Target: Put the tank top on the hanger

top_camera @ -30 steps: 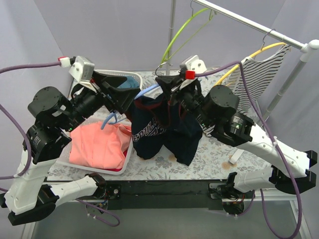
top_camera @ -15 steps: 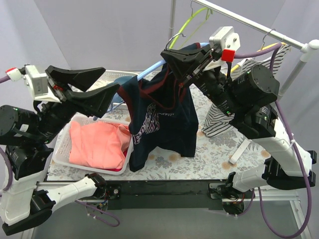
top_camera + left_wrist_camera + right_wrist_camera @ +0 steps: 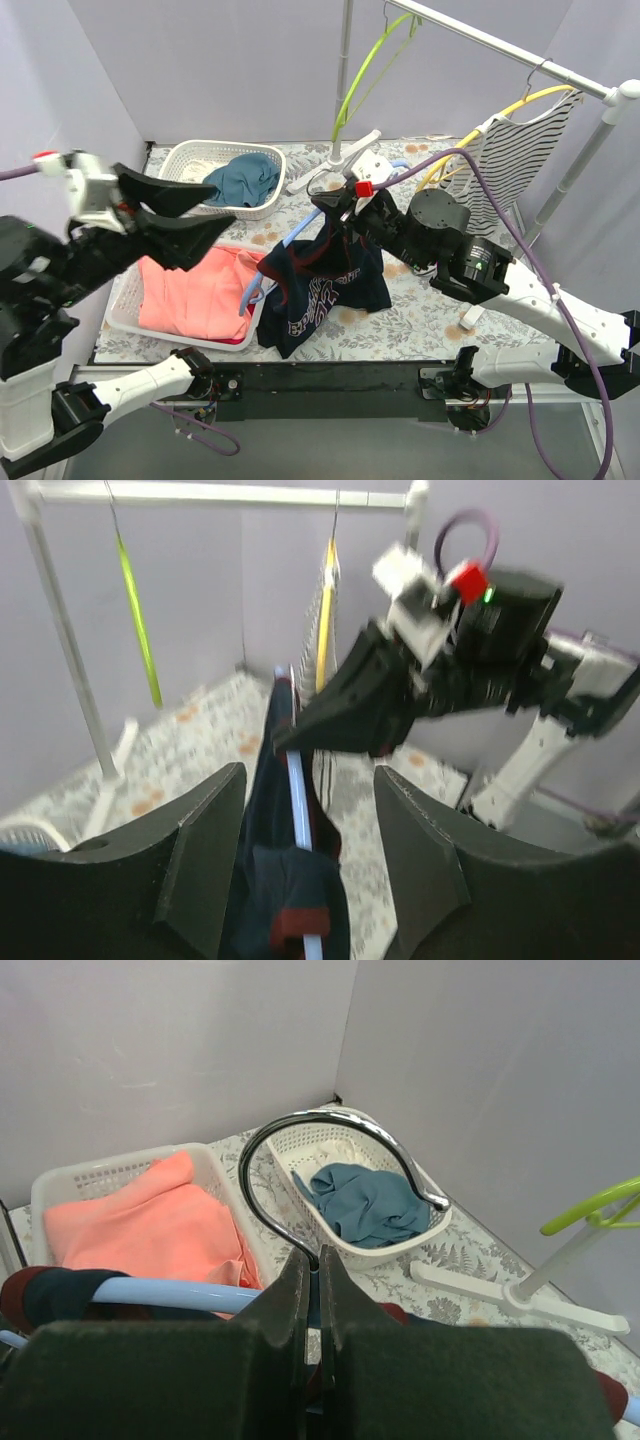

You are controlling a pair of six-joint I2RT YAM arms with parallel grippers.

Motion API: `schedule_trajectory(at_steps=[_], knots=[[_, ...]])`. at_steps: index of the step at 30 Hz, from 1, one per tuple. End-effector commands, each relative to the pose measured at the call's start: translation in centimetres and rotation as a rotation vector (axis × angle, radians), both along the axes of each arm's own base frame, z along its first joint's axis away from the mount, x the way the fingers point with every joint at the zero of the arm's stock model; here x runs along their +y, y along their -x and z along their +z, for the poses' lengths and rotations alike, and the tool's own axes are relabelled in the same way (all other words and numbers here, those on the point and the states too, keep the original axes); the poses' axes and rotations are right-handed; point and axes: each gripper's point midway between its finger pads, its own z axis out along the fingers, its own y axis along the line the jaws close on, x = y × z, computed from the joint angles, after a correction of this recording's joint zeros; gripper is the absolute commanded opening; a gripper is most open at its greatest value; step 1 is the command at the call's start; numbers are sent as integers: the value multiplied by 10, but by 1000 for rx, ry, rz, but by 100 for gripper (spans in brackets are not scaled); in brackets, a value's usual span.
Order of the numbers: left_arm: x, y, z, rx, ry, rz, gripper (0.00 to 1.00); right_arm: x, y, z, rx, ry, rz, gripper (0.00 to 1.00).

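Hanging work looks close to done, in our judgement: the tank top point(image 3: 322, 290) drapes from the hanger point(image 3: 170, 1293), which the right tool point(image 3: 313, 1265) pinches tight at the neck, its fingers closed with hardly a gap. Garment and hanger hang over the middle of the surface, the hem dropping toward the near edge, just beside the white basket point(image 3: 130, 322) that holds a pink garment point(image 3: 195, 295). From the top view one pale-blue end of the hanger curves out bare on the left side of the fabric, so we cannot tell whether that shoulder strap is seated. We reckon the next move calls for the left tool point(image 3: 225, 208) to come in, take the loose strap and draw it over that end while the right side holds the hanger level.

Right arm reaches from the near right corner across to the middle, elbow raised, wrist turned leftward. Left arm stands high over the left edge, its tool spread wide and empty, aimed at the tank top but well apart from it.
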Motion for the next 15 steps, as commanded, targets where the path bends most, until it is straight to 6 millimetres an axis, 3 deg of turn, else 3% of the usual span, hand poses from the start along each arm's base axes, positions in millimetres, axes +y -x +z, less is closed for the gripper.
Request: schedule_trajectory(at_steps=[1,2,6,15], knots=[[-29,-11,-99,259,-261,-79,54,-18,4,50,-22,-185,27,1],[-33,-12,-113,298,-287,-93,54,-20,0,47,-16,-180,18,1],[-37,-11,-139,367,-331,-111,53,-17,-2,39,4,-171,39,1],[-44,-17,-168,439,-376,-115,49,-12,-8,23,54,-162,52,1]])
